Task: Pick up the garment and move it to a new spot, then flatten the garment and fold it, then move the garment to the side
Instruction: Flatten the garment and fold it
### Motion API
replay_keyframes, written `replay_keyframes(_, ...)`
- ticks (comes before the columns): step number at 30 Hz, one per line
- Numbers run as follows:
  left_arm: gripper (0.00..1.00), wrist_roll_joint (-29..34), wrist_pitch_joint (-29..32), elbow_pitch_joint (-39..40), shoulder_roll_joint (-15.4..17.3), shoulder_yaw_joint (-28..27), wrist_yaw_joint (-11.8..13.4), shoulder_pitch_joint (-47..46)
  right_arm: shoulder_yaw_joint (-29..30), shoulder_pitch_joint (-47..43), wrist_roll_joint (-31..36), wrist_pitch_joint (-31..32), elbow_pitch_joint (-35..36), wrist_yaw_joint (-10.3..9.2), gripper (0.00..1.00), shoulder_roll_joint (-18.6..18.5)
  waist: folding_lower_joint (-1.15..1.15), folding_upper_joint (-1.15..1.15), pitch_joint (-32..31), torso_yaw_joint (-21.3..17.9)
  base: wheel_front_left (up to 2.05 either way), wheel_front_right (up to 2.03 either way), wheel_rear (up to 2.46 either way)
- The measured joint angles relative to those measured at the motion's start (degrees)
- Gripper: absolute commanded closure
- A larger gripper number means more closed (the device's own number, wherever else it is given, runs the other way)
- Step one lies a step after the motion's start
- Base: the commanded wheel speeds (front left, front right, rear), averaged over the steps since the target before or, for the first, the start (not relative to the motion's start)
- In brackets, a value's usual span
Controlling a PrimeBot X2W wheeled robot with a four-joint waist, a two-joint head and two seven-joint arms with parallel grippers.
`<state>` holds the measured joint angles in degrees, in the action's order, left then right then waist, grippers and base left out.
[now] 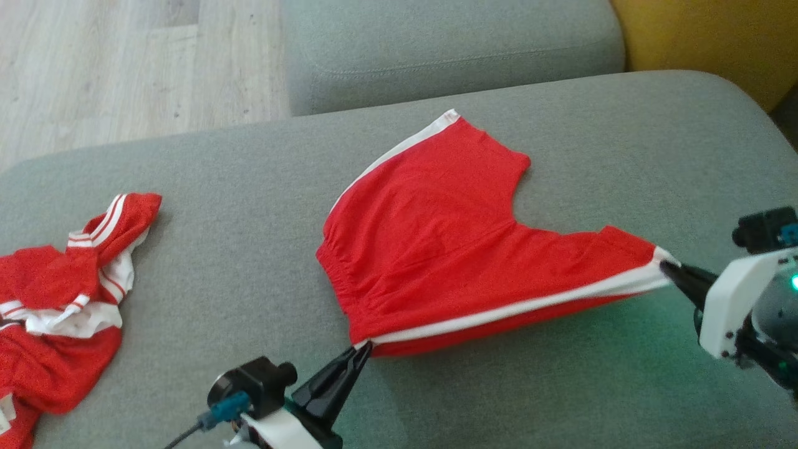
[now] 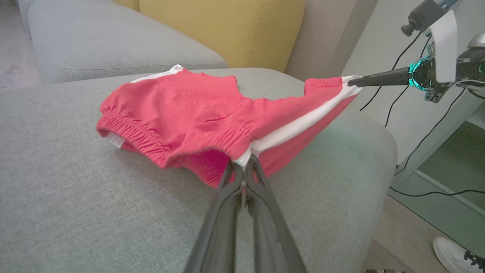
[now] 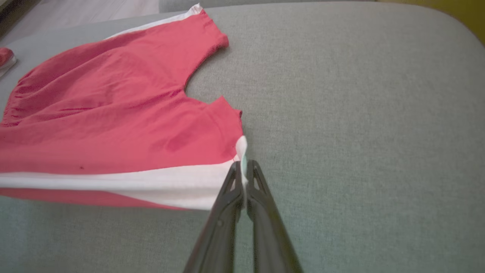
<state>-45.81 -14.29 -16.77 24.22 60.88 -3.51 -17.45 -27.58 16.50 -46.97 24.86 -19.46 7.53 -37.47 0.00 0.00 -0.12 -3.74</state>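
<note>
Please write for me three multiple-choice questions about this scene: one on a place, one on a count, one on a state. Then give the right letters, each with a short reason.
1. Where does the left gripper hold the red shorts?
A. At the waistband end of the white side stripe
B. At the crotch
C. At the far leg's hem

2. How many red-and-white garments are on the grey sofa seat?
A. One
B. Two
C. Three

3. What is the state of the right gripper?
A. Open, above the shorts
B. Shut on the leg-hem corner of the shorts
C. Shut on nothing

Answers:
1 A: its fingertips pinch the stripe where the elastic waistband ends.
2 B: the shorts, plus a crumpled garment at the robot's left.
3 B: its closed fingers clamp the white stripe at the hem corner, lifting that edge.
</note>
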Motion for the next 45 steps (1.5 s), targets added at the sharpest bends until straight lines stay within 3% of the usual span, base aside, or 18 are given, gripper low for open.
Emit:
replay_keyframes(11,1.00,0.0,0.1,0.9,0.0,-2.0,-0.1,-7.1,7.5,6.3,9.3,6.2,4.5,0.00,1.00,5.4,0.01,0.00,4.9,2.1,0.00,0.00,0.00)
replay_keyframes(19,1.00,1.0,0.7,-1.9,-2.6,-1.9,-1.1,-12.6,8.9,17.6,13.8,7.7,0.2,0.00,1.00,10.0,0.01,0.00,10.0,5.1,0.00,0.00,0.00)
replay_keyframes(28,1.00,1.7,0.8,-7.3,-5.8,-3.1,-2.6,-21.9,4.2,32.9,18.3,7.8,-9.5,0.00,1.00,10.4,0.02,0.00,17.1,8.7,0.00,0.00,0.00)
replay_keyframes(45,1.00,2.0,0.0,-15.3,-11.5,-2.8,-3.8,-29.9,-6.1,51.6,22.0,-4.1,-30.3,0.00,1.00,11.6,0.01,0.00,25.5,15.4,0.00,0.00,0.00)
